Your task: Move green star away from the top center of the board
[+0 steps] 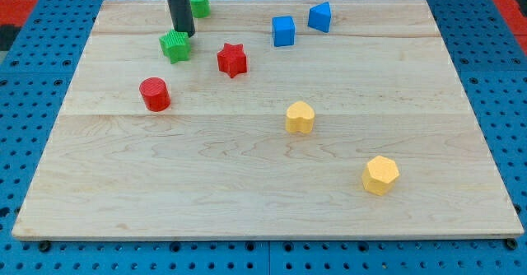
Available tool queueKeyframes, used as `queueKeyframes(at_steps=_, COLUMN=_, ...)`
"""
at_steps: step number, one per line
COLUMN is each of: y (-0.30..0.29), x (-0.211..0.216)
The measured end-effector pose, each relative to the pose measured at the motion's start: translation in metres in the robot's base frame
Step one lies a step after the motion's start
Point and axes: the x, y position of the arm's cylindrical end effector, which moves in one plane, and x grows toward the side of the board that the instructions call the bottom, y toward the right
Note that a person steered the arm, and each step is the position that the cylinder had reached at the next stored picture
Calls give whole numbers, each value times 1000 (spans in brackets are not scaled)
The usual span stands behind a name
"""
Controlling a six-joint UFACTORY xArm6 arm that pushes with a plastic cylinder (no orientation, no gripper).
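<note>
The green star (174, 46) lies on the wooden board (263, 193) at the view's upper left. My tip (184, 34) stands right at the star's upper right edge, touching or nearly touching it. A green cylinder (198, 2) sits just above and right of the rod, near the board's top edge. A red star (232, 59) lies to the right of the green star. A red cylinder (154, 94) lies below and left of it.
A blue cube (283, 30) and a blue wedge-like block (320, 16) sit at the top centre-right. A yellow heart-like block (300, 117) lies mid-board. A yellow hexagon (380, 174) lies at the lower right.
</note>
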Motion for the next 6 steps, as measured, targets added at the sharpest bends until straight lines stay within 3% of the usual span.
queueKeyframes(at_steps=3, y=-67, x=29)
queueKeyframes(at_steps=5, y=-27, x=-5)
queueKeyframes(at_steps=6, y=14, x=0)
